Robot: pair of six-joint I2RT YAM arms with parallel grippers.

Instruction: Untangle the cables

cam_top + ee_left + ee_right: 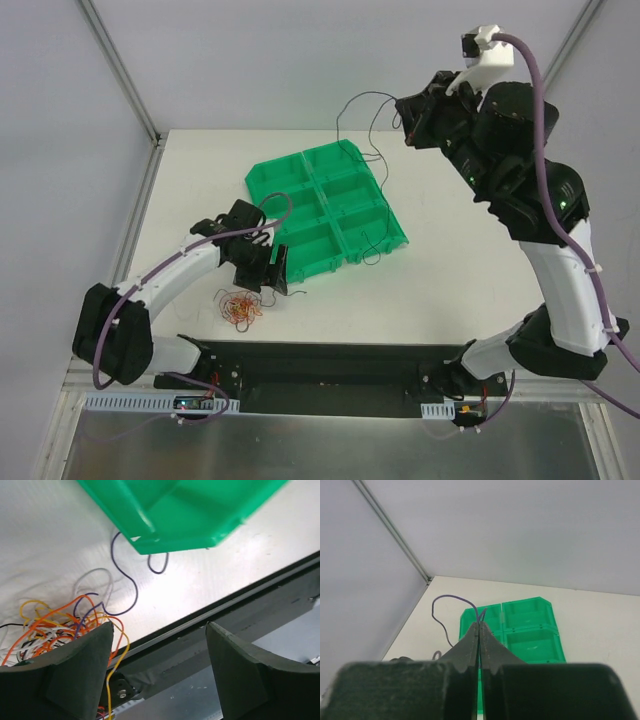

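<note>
Top external view gave us the whole layout. The left claw (268, 268) sat low over the white surface (450, 280), just off the near left corner of the green tray (325, 208). The right claw (408, 118) was raised high beyond the tray's far right corner.

Most of the cables (240, 308) lay on the surface in a small curly knot of orange, red, white, black and yellow. The knot was close to the front edge, just on the near side of the left claw.

We saw the left claw released. In the left wrist view its two dark fingers (75, 670) stood wide apart with nothing between them. The knot of cables (55, 625) lay beside the left-hand finger, with some orange and yellow strands running up against it. A loose dark strand (127, 582) curved across the surface from the knot to the tray (175, 515) and passed under its corner.

The right claw (480, 626) was clenched, grasping one purple cable (451, 598). In the right wrist view this thin wire came out of the closed tips, arched up and to the left, then dropped toward the tray (530, 630) below. From above, the same purple cable (362, 97) hung as a loop in the air over the tray's far edge.

A thin dark wire (372, 250) curled at the tray's near right compartment. We could not tell whether it joined the one being held.
</note>
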